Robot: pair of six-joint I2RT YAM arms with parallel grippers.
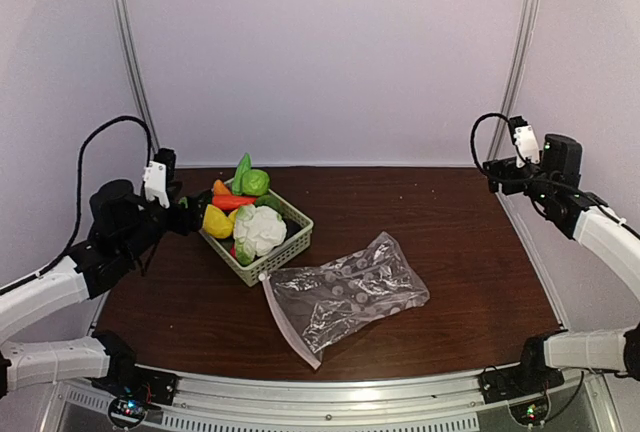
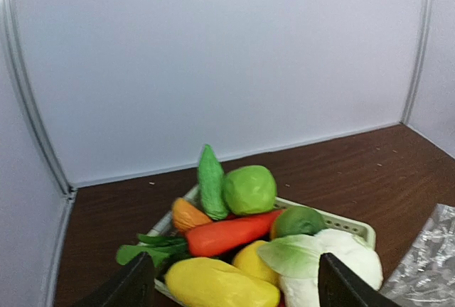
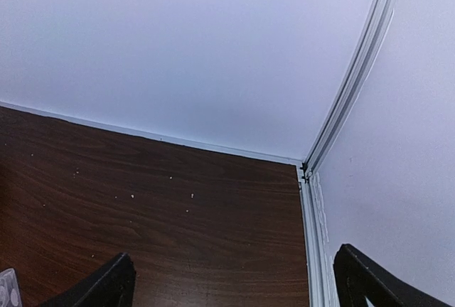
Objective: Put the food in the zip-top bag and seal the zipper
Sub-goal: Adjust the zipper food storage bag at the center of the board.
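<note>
You see the left gripper with jaws wide apart at the bottom edge, and the basket of food just beyond them. In it are a yellow pepper nearest, white cauliflower to its right, red-orange chili across the middle and a round green piece on top. A corner of the zip-top bag lies on the bench at lower right.

White links join black joints, with looping black cables and black end effector fingers.
</note>
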